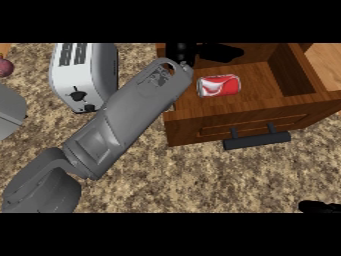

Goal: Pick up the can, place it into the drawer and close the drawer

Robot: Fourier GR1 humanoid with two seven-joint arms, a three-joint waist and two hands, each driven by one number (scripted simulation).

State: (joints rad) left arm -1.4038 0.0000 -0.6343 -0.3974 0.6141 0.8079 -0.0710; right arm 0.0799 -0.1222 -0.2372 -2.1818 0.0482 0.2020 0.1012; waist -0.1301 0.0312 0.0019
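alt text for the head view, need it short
A red can lies on its side inside an open wooden drawer on a speckled counter. The robot's left hand reaches over the drawer's back edge, its forearm crossing the frame diagonally. A white toaster stands left of the drawer.

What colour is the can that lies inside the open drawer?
The can is red with white markings, lying on its side in the wooden drawer; the head view shows it.
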